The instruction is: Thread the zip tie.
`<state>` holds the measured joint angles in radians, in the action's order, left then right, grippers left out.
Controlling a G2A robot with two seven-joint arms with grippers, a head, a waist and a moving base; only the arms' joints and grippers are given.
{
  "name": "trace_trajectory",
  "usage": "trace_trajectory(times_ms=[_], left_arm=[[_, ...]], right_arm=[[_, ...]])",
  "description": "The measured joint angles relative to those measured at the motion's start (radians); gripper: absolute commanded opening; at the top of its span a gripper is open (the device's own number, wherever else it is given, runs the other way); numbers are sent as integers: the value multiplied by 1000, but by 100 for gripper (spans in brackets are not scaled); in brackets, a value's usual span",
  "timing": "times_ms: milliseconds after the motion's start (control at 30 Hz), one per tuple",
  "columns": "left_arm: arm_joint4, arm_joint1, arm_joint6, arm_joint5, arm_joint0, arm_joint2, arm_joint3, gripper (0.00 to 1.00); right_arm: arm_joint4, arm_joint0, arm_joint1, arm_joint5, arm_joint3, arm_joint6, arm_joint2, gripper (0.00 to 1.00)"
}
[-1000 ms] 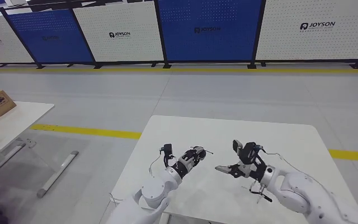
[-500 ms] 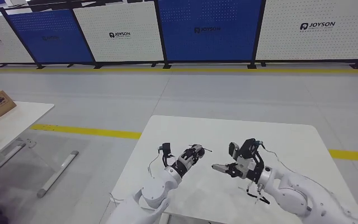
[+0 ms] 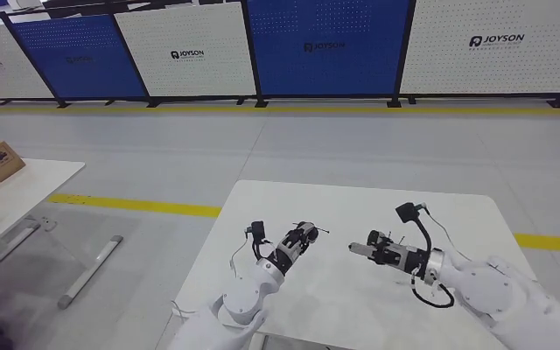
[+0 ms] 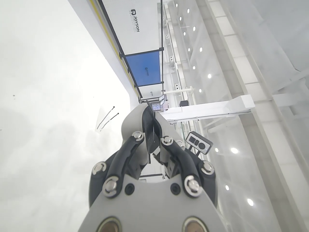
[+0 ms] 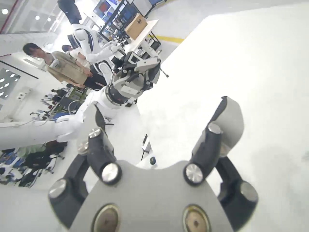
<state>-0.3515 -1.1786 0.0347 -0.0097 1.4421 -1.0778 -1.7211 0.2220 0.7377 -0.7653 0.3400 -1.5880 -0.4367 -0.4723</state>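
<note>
A thin black zip tie (image 4: 153,127) is pinched sideways between the pads of my left gripper (image 4: 152,121), which is shut on it. In the top view the left gripper (image 3: 302,236) hovers over the white table (image 3: 367,206), the zip tie's end (image 3: 322,231) sticking out toward the right arm. My right gripper (image 3: 357,249) is a short gap away, pointing at the left one, open and holding nothing. The right wrist view shows both grey fingers (image 5: 230,119) spread wide, the left gripper (image 5: 141,74) beyond it, and the zip tie's head (image 5: 166,75).
The table near the left gripper is bare. The table's far edge (image 3: 350,185) meets open floor with a yellow line. A second white table (image 3: 35,179) stands off to the left.
The right arm's wrist has rolled and its gripper shifted slightly up and toward the table's far side. The left arm has barely moved, still holding the zip tie.
</note>
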Motion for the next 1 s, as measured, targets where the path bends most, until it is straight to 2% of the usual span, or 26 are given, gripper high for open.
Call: trace_trajectory(times_ms=[100, 467, 567, 700, 833, 1000], left_arm=[[0, 0, -1, 1, 0, 0, 0, 0], [-7, -2, 5, 2, -1, 1, 3, 0], [-1, -6, 7, 6, -7, 8, 12, 0], [-7, -10, -3, 11, -12, 16, 13, 0], [5, -12, -13, 2, -10, 20, 4, 0], [6, -12, -13, 2, -9, 20, 4, 0]], right_arm=[[-7, 0, 0, 0, -1, 37, 1, 100], [1, 8, -2, 0, -7, 34, -1, 100], [61, 16, -10, 0, -12, -50, -11, 100], [141, 17, -32, 0, 43, -141, -22, 100], [201, 12, -63, -4, 118, -181, -14, 100], [208, 12, -64, -7, 120, -181, -14, 100]])
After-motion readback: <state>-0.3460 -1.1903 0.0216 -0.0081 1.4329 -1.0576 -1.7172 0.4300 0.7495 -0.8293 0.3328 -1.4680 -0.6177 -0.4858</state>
